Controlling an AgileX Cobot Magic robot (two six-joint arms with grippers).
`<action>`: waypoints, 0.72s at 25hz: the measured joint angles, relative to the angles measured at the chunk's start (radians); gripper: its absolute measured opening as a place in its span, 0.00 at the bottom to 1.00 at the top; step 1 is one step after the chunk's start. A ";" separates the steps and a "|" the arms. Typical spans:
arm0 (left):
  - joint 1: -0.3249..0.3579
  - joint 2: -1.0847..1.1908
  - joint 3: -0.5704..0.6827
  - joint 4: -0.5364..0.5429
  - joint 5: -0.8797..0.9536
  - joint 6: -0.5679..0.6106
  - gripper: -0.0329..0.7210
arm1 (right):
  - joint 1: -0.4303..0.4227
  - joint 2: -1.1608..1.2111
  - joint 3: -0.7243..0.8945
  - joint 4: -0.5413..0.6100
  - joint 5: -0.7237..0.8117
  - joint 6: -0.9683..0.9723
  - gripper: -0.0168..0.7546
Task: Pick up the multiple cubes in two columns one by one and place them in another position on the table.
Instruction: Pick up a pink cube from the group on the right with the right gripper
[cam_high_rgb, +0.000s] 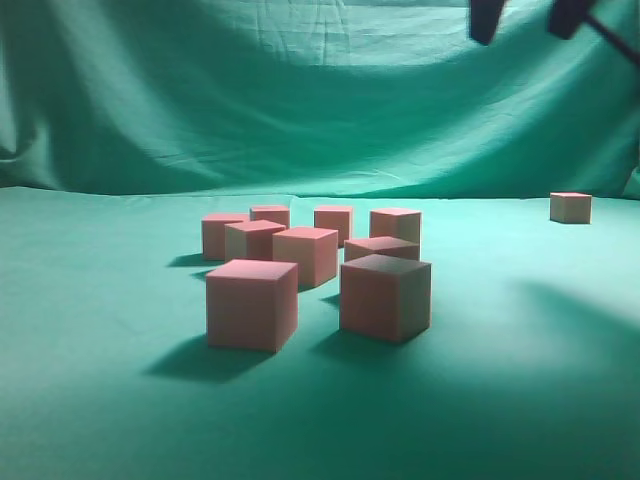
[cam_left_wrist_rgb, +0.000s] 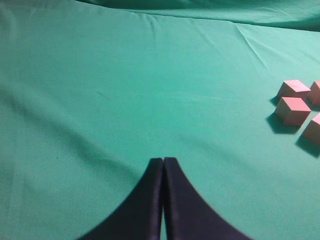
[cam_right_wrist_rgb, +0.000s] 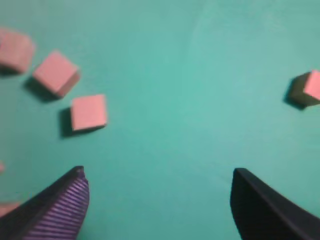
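Mostly the cubes (cam_high_rgb: 318, 268) sit in one cluster at mid-table, two rough columns running away from the exterior camera, some of them turned askew. That cluster is the landmark. One lone cube (cam_high_rgb: 570, 207) stands well apart from it, toward the backdrop at the exterior view's right; judging by the task, it is a placed one and marks the drop spot.

High above and to the right of the cluster in that view, the right gripper (cam_right_wrist_rgb: 157, 200) hangs with its fingers (cam_right_wrist_rgb: 60, 210) spread wide and nothing between them. Its wrist view looks down on bare table (cam_right_wrist_rgb: 190, 90), cluster cubes to one side and the lone cube to the other, so it seems to be between trips.

Off to the side of the cluster, the left gripper (cam_left_wrist_rgb: 163, 172) points over bare cloth, its fingers pressed together and empty, apparently parked out of the way.
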 joint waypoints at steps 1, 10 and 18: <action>0.000 0.000 0.000 0.000 0.000 0.000 0.04 | -0.040 0.000 0.000 0.000 -0.036 0.023 0.77; 0.000 0.000 0.000 0.000 0.000 0.000 0.04 | -0.292 0.123 -0.104 0.000 -0.129 0.080 0.77; 0.000 0.000 0.000 0.000 0.000 0.000 0.04 | -0.321 0.423 -0.377 0.004 -0.052 0.082 0.77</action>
